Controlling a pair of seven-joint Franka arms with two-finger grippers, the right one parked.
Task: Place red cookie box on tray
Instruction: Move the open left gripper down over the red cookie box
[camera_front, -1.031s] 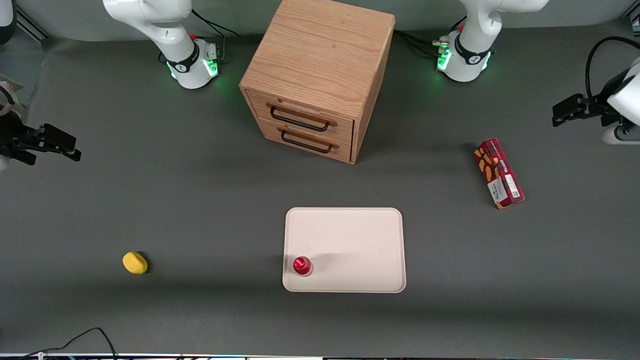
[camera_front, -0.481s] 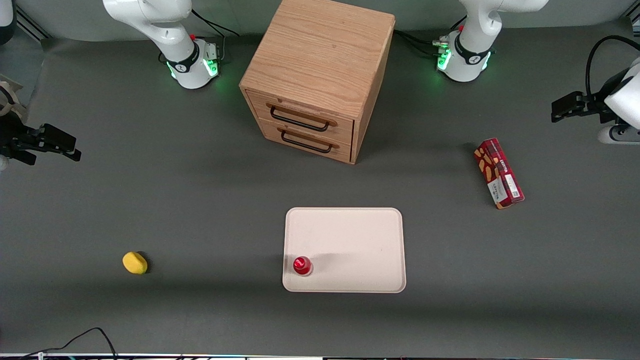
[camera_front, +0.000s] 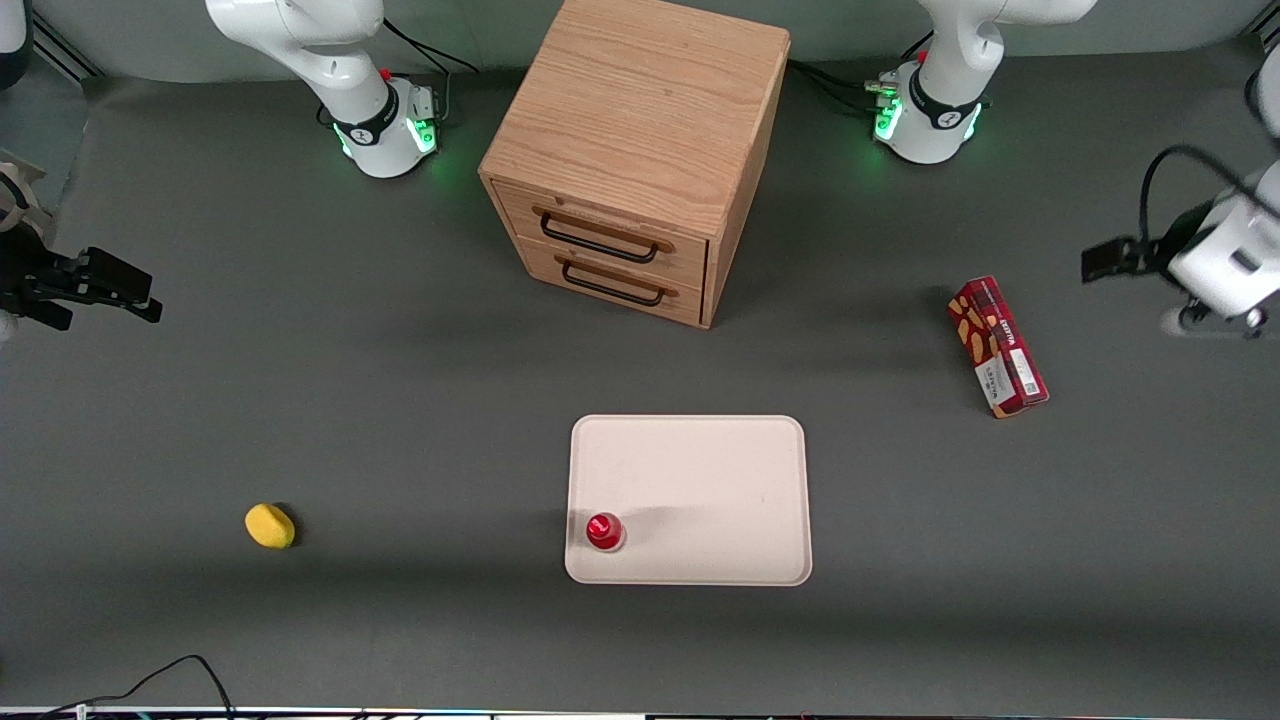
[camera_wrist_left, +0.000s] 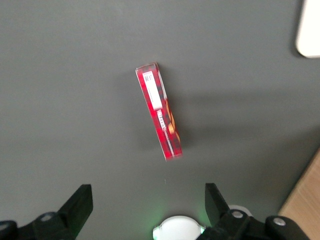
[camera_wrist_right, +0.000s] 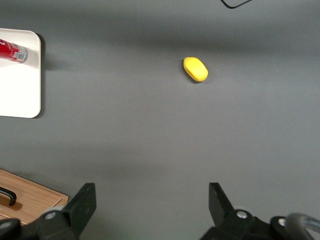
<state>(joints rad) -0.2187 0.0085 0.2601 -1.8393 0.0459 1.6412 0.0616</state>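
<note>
cookie box (camera_front: 997, 346): red, with orange-tan cookie pictures, white label patches and white lettering; its narrow edge (camera_wrist_left: 159, 116) shows red with white patches.
tray (camera_front: 700, 470): plain cream-white.
small capped item (camera_front: 604, 531): red cap, standing on the tray.
cabinet (camera_front: 640, 130): light oak wood grain, two drawers with black handles.
round lump (camera_front: 270, 526): plain yellow.
counter (camera_front: 400, 420): flat dark grey.
claw (camera_front: 1105, 260): black fingers on a white arm, up above the counter near the cookie box, toward the working arm's end.
arm bases: white with green lights.
</note>
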